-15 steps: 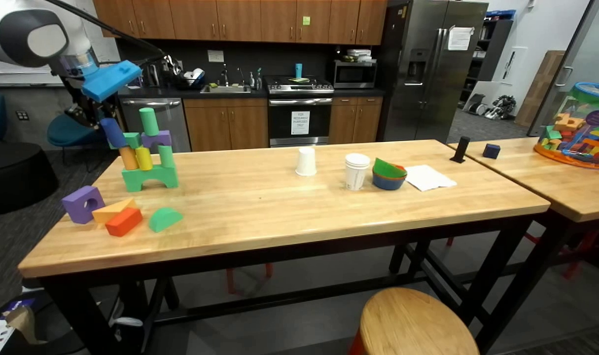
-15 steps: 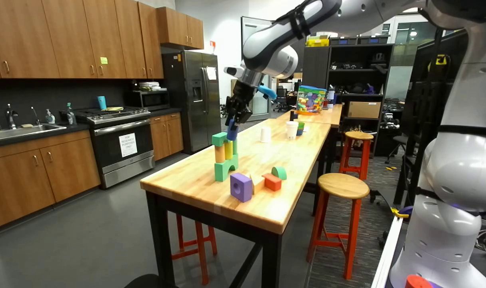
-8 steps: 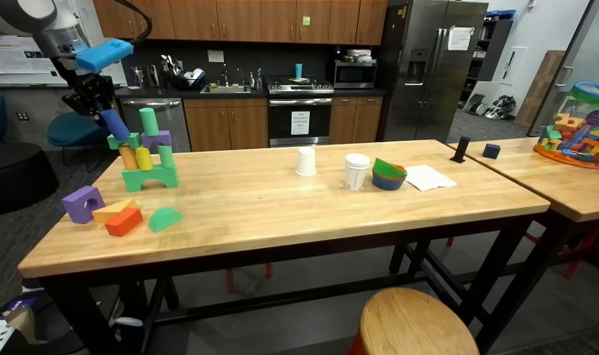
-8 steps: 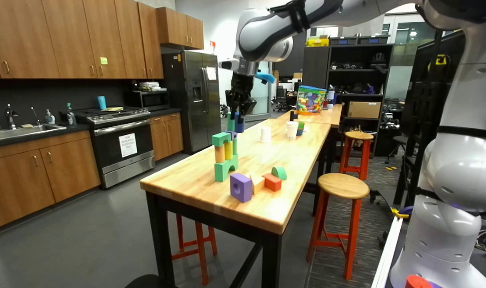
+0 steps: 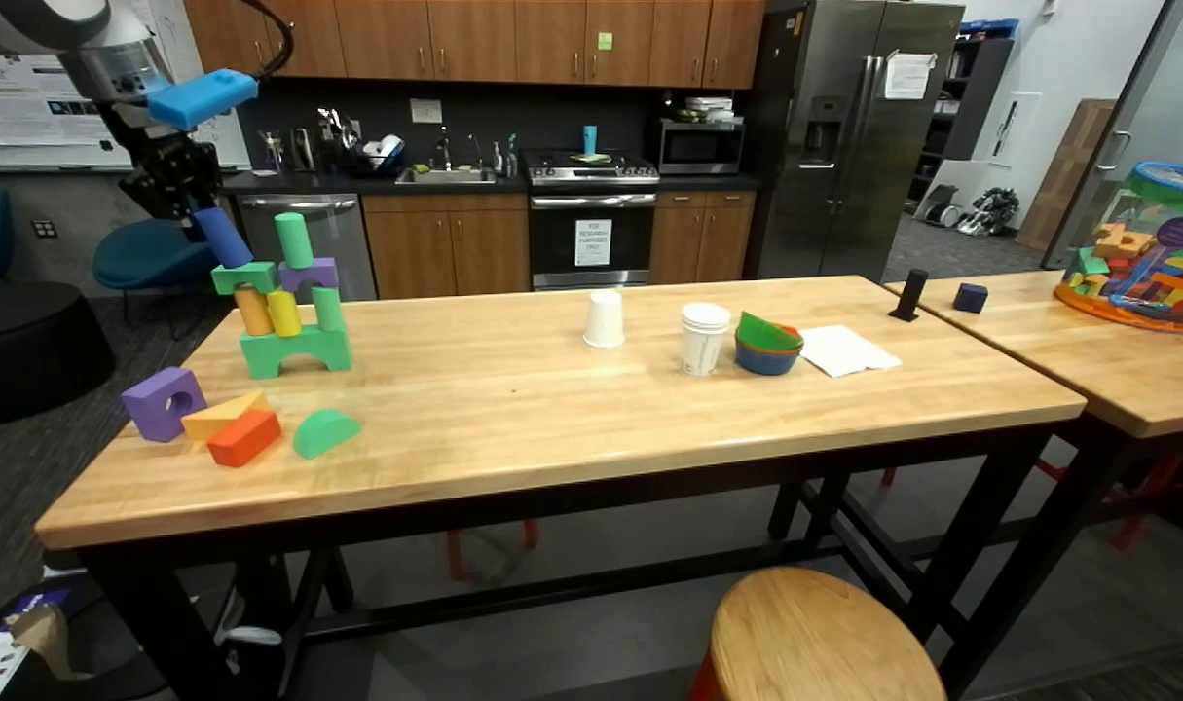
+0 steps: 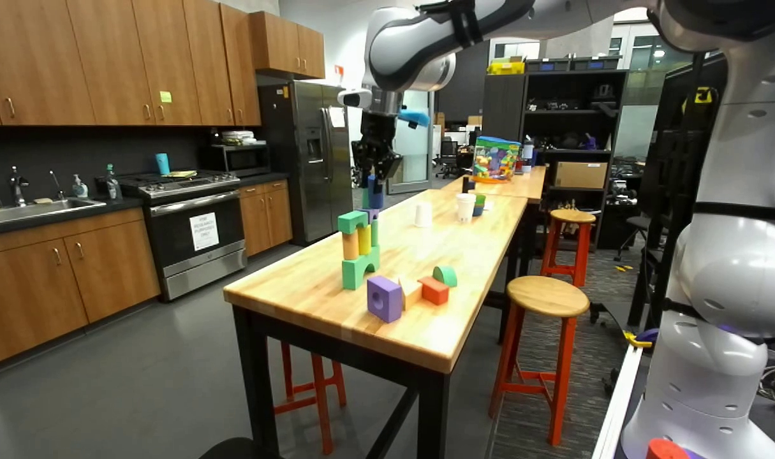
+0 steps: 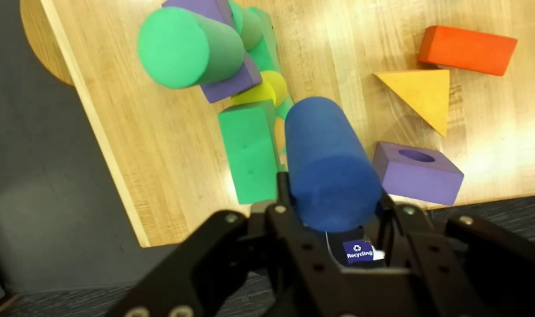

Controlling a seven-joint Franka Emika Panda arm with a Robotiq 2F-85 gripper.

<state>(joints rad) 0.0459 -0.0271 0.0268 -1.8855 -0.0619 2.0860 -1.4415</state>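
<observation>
black jointed fingers (image 7: 289, 229): clamped on opposite sides of a blue foam-looking cylinder (image 7: 331, 167), near its upper end.
cylinder axis: runs downward from the fingers; the cylinder (image 5: 223, 238) leans in an exterior view, lower end to the right.
offset: a green foam-looking bridge block (image 7: 249, 154) lies left of the cylinder in the wrist view; in an exterior view the cylinder (image 6: 375, 192) hangs right of and above the bridge block (image 6: 353, 221). judged off to the loose-block side, not squarely over it. contact: cannot tell.
stack: bridge block sits on an orange pillar (image 5: 254, 313) and a yellow pillar (image 5: 283, 313); beside it a purple arch block (image 5: 309, 273) bears a green cylinder (image 5: 294, 240).
loose blocks: purple holed block (image 7: 421, 180), yellow-orange triangular block (image 7: 426, 94), red-orange rectangular block (image 7: 470, 50), all on the pale wooden table (image 7: 161, 167).
shift: in both exterior views the blue cylinder is higher than a second ago; stacked blocks unchanged.
</observation>
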